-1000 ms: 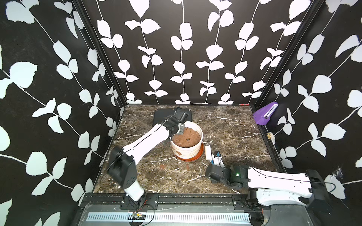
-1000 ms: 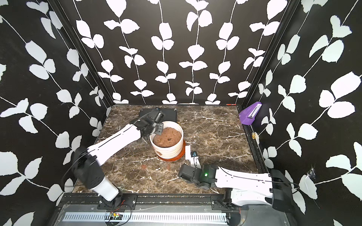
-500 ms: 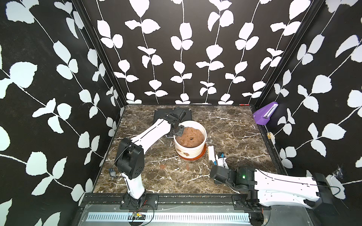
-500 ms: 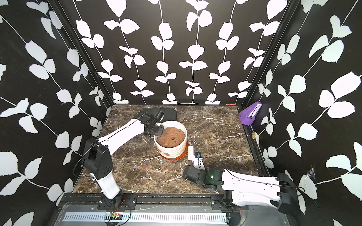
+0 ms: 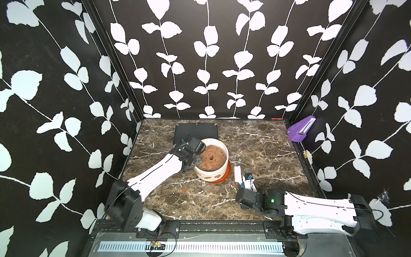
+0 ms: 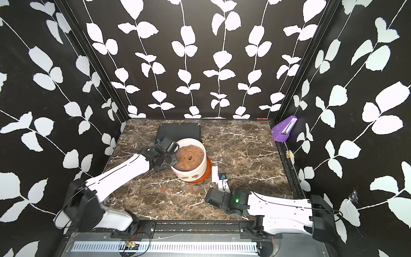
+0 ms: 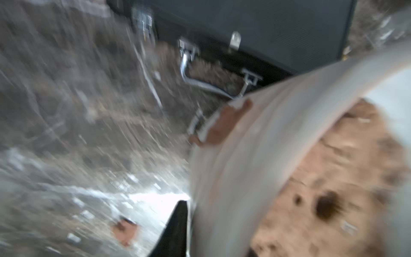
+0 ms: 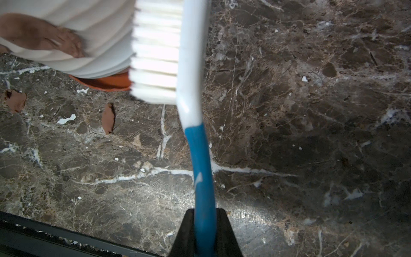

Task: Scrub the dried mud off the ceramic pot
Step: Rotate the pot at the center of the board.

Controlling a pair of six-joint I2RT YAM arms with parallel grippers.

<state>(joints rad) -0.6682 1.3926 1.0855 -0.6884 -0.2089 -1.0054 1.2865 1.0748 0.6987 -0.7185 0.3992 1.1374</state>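
Note:
The white ribbed ceramic pot [image 5: 211, 171] [image 6: 191, 172] stands mid-table on an orange saucer, filled with lumpy brown soil. Dried mud blotches sit on its wall [image 5: 209, 177] [image 7: 224, 124] [image 8: 44, 35]. My left gripper [image 5: 196, 160] [image 6: 172, 160] straddles the pot's left rim. One finger [image 7: 175, 229] lies along the outer wall, and blur hides whether it is gripping. My right gripper [image 5: 246, 184] [image 8: 204, 213] is shut on the blue handle of a white brush [image 5: 237, 174]. The brush's bristles [image 8: 155, 55] are just off the pot's right side.
Loose reddish mud flakes lie on the marble in front of the pot [image 5: 184, 189] [image 5: 212, 189] [image 8: 108, 119] [image 7: 124, 229]. A flat black case [image 5: 195, 133] with a metal handle [image 7: 200, 82] lies just behind the pot. A purple holder [image 5: 301, 131] hangs on the right wall.
My left arm lifted its elbow and came back down, and its gripper slid from the pot's back-left rim to the left rim. The brush stayed beside the pot's right side, shifting slightly.

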